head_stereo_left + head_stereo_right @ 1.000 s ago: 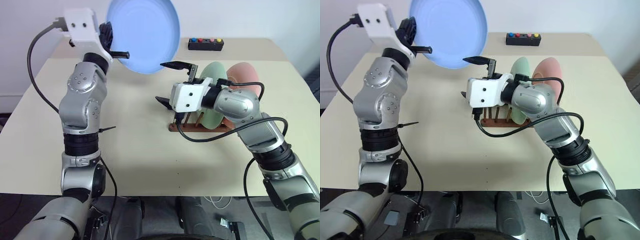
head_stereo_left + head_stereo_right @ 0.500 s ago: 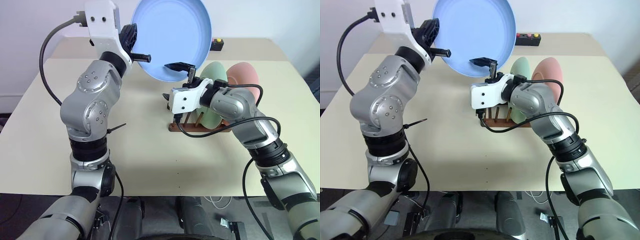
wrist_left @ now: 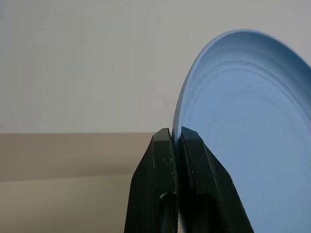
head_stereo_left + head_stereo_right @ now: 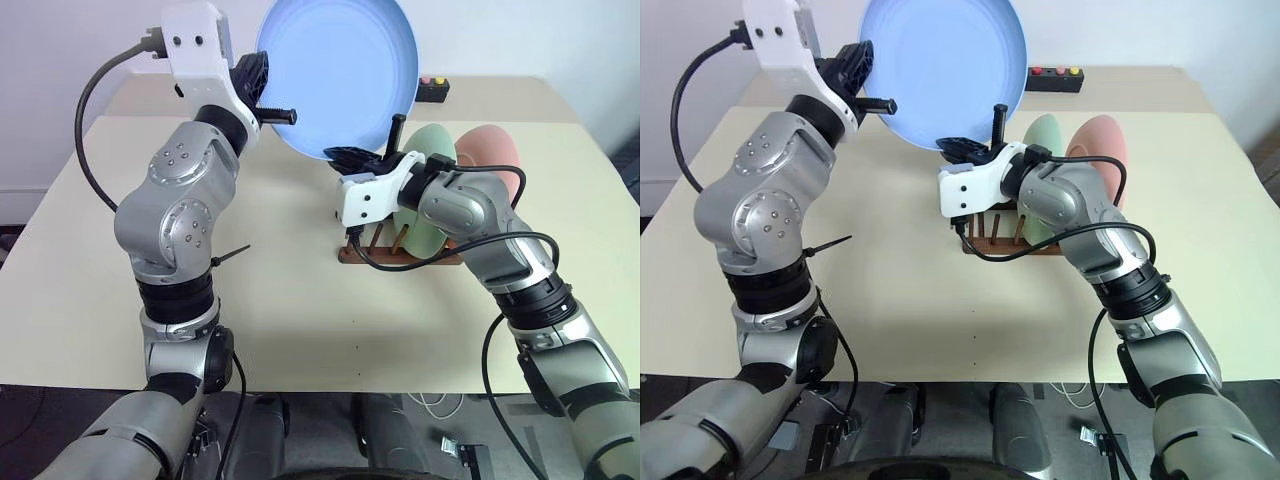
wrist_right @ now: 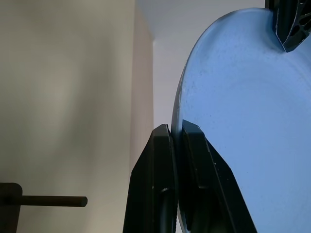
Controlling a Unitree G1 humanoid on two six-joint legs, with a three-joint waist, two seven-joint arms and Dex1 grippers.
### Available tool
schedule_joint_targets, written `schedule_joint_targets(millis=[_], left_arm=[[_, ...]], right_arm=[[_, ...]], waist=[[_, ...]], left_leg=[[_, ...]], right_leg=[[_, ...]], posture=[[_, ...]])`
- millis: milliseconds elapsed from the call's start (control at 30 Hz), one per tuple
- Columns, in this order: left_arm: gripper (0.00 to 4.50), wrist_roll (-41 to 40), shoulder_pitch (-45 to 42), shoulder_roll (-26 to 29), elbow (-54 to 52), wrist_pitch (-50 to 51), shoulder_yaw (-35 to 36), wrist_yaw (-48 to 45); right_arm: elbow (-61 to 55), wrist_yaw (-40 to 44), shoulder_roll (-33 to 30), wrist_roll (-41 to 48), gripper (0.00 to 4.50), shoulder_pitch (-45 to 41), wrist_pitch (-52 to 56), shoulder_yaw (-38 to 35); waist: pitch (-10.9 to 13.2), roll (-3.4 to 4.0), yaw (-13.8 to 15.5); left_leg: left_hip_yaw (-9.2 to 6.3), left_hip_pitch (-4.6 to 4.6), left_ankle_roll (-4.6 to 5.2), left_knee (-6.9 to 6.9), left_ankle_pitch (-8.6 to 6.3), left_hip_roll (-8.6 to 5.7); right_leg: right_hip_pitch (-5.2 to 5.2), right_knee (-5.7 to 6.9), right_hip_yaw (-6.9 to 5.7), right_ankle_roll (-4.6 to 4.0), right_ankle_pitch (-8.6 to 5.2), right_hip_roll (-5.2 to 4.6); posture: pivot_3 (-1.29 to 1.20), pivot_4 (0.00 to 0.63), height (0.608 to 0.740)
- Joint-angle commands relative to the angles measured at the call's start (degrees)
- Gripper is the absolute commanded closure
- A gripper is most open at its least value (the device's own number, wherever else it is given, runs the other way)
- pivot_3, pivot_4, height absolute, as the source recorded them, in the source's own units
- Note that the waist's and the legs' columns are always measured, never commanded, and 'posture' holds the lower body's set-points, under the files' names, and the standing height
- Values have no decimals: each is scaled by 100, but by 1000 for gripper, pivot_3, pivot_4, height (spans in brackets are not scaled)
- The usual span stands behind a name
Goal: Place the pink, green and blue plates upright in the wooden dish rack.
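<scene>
- A light blue plate (image 4: 338, 75) is held up in the air above a cream table (image 4: 290, 300), its hollow face turned toward the camera, near the twelve o'clock part of the head view.
- The left gripper (image 4: 268, 98) grips the plate's rim at about nine o'clock on the plate; its two black fingers (image 3: 158, 189) are pressed together on the rim, one on each face.
- The right gripper (image 4: 352, 156) grips the same plate at its lower rim, about six o'clock on the plate; its fingers (image 5: 160, 189) are likewise closed narrowly on the edge, one on each side.
- So the blue plate is pinched by both grippers at once and touches nothing else.
- The wooden dish rack (image 4: 400, 252) sits on the table to the three o'clock side of centre, partly hidden behind the right arm.
- A pale green plate (image 4: 432, 190) stands upright in the rack.
- A salmon pink plate (image 4: 492, 158) stands upright just beside the green one, on its three o'clock side, also in the rack.
- The blue plate hangs above and toward the ten o'clock side of the rack, clear of it.
- A small black box with coloured buttons (image 4: 433, 90) lies at the far edge of the table, toward one o'clock, partly covered by the blue plate.
</scene>
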Motion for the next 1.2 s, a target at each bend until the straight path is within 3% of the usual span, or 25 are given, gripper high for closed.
schedule_joint_targets(millis=[33, 100, 333, 467, 600, 733, 833, 1033, 1200], left_arm=[[4188, -273, -104, -137, -284, -202, 191, -94], [3553, -372, -91, -212, -299, -274, 297, -112], [37, -1392, -397, -525, -355, -1122, 1369, -31], [37, -1590, -423, -265, -296, -1466, 1560, -93], [37, -1202, 54, 589, -4, -1668, 1582, -401], [37, -961, 954, 1403, 492, -1945, 1664, -1038], [37, -591, 1765, 1860, 605, -2309, 1255, -1687], [37, -301, 2816, 1902, 314, -2703, 299, -2611], [37, -49, 3409, 1913, 116, -3043, -485, -3280]], right_arm=[[-27, -89, 7, -119, 4491, -99, -130, -71], [-31, -98, 13, -135, 4500, -99, -156, -84], [10, -221, 31, -213, 4500, -132, -312, -145], [16, -280, 61, -204, 4500, -177, -387, -181], [-53, -343, 215, 170, 4500, -244, -318, -418], [-479, -78, 720, 1556, 4500, -294, 311, -1005], [-993, 170, 1046, 2616, 4500, -282, 1112, -1369], [-2098, 310, 1304, 4410, 4500, -113, 2591, -1896], [-2922, -259, 1514, 6316, 4500, 146, 4158, -2591]], waist=[[0, 0, -1], [0, 0, -2], [0, 0, -15], [0, 0, -8], [0, 0, -16], [0, 2, -58], [0, 2, -93], [-1, 1, -7], [-1, 2, -10]], left_leg=[[0, 0, 0, 0, 0, 0], [0, 0, 0, 0, 0, 0], [0, 0, -1, -1, 0, 1], [0, 1, -1, -1, 0, 1], [0, 2, -2, -1, 1, 0], [0, 7, -1, -4, 1, 1], [-2, 4, -1, -5, 1, 2], [-4, 4, -1, -1, 1, 1], [-4, 4, 0, -3, 0, 3]], right_leg=[[0, 0, 0, 0, 0, 0], [0, 0, 0, 0, 0, 0], [-1, 0, 0, -1, 0, 0], [0, -1, 0, -1, 0, 0], [0, 1, 1, 0, 0, 1], [0, 6, 2, -2, 0, 2], [0, 8, 1, -2, 0, 1], [3, 9, -1, -6, 3, -1], [2, 10, -1, -8, 2, 0]], posture=[[0, 150, 730], [0, 150, 730], [0, 150, 730], [0, 150, 730], [0, 150, 730], [0, 150, 730], [0, 150, 730], [0, 150, 730], [0, 150, 730]])
